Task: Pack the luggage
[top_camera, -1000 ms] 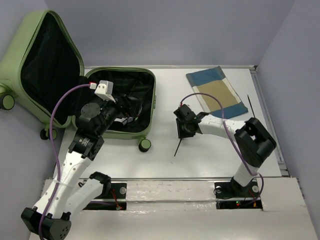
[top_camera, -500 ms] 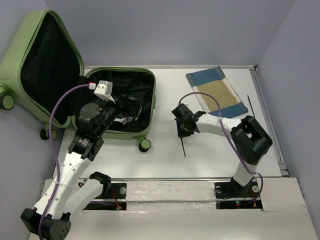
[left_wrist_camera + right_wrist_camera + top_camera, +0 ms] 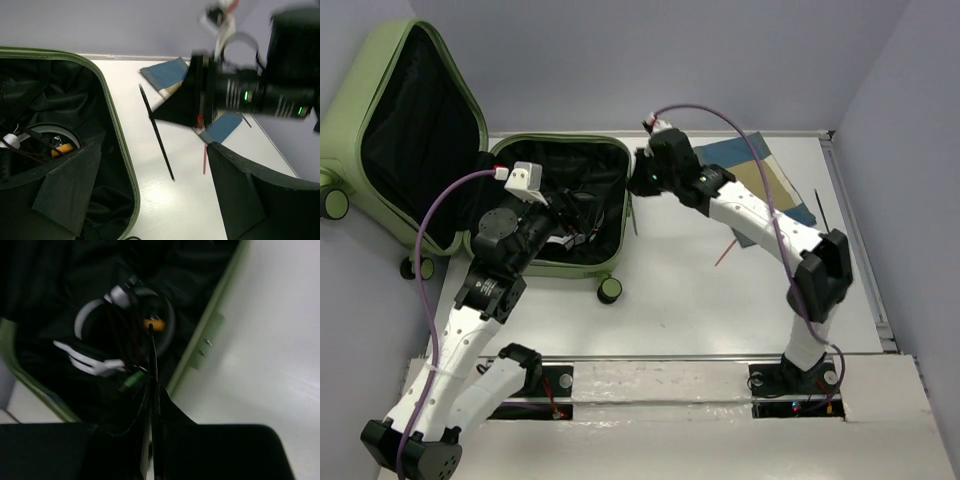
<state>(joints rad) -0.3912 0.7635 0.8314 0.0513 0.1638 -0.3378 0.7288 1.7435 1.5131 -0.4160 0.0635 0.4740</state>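
The luggage (image 3: pixel 623 165) lies open at the left, a pale green shell with black lining, its lid (image 3: pixel 350 110) propped up behind. My right gripper (image 3: pixel 642 182) hovers at its right rim (image 3: pixel 210 330), shut on a thin black stick (image 3: pixel 633 216). That stick (image 3: pixel 152 357) points down toward the table. From the left wrist, the stick (image 3: pixel 156 132) hangs beside the green rim (image 3: pixel 120 150). My left gripper (image 3: pixel 582 222) is open over the case's right part, nothing between its fingers (image 3: pixel 235 190).
Inside the case lie a white ring-shaped item (image 3: pixel 90 315), an orange piece (image 3: pixel 154 325) and a green piece (image 3: pixel 131 381). A blue and tan cloth (image 3: pixel 755 180) lies at the back right. A red stick (image 3: pixel 725 252) and another black stick (image 3: pixel 817 207) rest on the table.
My right gripper shut on the black stick on the table, lifted it and swung up and left to the case's rim. The left arm stayed still.
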